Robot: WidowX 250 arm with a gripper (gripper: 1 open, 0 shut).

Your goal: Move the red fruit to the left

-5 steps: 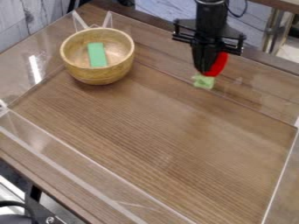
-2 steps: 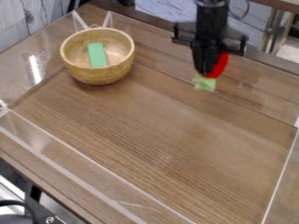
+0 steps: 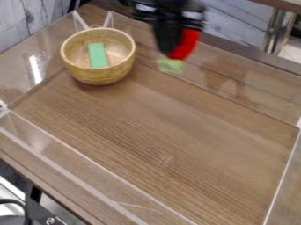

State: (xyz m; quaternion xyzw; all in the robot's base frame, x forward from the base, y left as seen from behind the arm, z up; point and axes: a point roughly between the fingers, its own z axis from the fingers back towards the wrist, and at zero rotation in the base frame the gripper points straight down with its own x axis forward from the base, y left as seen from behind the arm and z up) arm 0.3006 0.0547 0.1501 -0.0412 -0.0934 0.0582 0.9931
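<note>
the gripper points down, clamped on the red fruit.

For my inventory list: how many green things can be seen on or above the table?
2. A flat green block lies inside the wooden bowl at the back left. The green leafy end of the red fruit hangs from the fingers, right of the bowl. None seems hidden.

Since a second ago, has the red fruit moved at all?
Yes. The red fruit, held in the shut gripper, has shifted left across the picture and now hangs much closer to the wooden bowl.
</note>
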